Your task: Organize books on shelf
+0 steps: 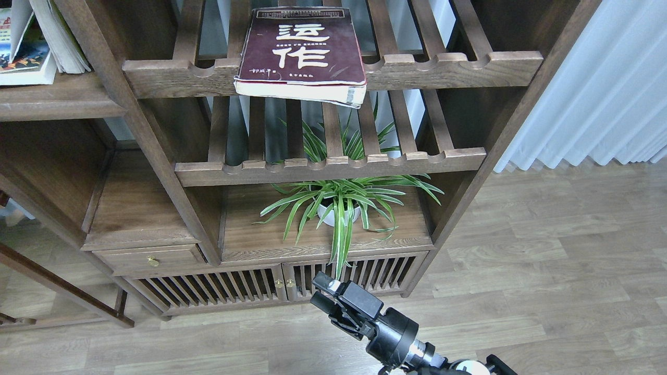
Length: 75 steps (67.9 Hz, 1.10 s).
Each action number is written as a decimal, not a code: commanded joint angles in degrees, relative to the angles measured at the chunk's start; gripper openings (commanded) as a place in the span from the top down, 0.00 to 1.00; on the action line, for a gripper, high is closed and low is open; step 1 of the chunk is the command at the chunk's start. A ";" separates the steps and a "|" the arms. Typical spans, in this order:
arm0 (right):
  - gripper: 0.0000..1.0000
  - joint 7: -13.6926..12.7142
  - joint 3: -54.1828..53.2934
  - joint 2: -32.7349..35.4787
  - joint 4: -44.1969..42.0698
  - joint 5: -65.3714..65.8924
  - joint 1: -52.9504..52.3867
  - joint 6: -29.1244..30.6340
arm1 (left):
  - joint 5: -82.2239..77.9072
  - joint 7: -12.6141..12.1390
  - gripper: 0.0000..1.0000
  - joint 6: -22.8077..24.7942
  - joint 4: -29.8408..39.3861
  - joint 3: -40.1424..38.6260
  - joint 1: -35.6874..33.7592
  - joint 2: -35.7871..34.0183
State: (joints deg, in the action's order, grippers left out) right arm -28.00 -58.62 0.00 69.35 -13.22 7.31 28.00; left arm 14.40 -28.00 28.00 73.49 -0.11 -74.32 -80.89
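On the solid shelf (57, 99) at far left leaned two books (31, 41); the maroon book (302, 49) lay flat on the upper slatted rack (333, 70), overhanging—thick, probably heavy, floppy-covered, best gripped at its projecting front edge. The right gripper (325, 294) hung low, empty—finger spacing indiscernible.

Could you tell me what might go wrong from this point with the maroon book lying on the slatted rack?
1. The maroon book lies flat on the upper slatted rack with its near edge overhanging the front rail; a clumsy grasp could tip it off.
2. If it falls, the potted plant sits below.
3. The right gripper is low, far from the book; its long upward reach could clip the lower rack.
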 commanded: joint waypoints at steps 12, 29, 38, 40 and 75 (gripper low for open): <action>0.01 0.00 -1.76 0.00 0.17 0.22 -2.82 0.00 | 0.01 9.80 0.00 0.00 0.60 12.77 6.90 3.89; 0.01 0.00 -4.48 0.00 2.01 0.22 -7.39 -0.22 | 7.30 12.18 0.00 0.00 -1.24 11.55 23.33 18.03; 0.01 0.00 -4.83 0.00 3.77 0.22 -9.50 -2.60 | 11.17 12.18 0.00 0.00 -4.49 3.99 30.81 25.95; 0.01 0.00 -5.18 0.00 4.30 0.22 -9.94 -3.13 | 11.35 12.18 0.00 0.00 -5.55 1.00 33.18 28.49; 0.06 4.01 -6.15 0.00 20.74 5.75 -17.76 -21.14 | 0.45 9.54 0.00 0.00 -21.28 -18.25 57.27 53.11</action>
State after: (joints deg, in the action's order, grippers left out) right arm -24.85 -64.78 0.00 88.97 -8.33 -8.26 9.59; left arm 14.98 -18.45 27.99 52.72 -18.34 -17.37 -28.27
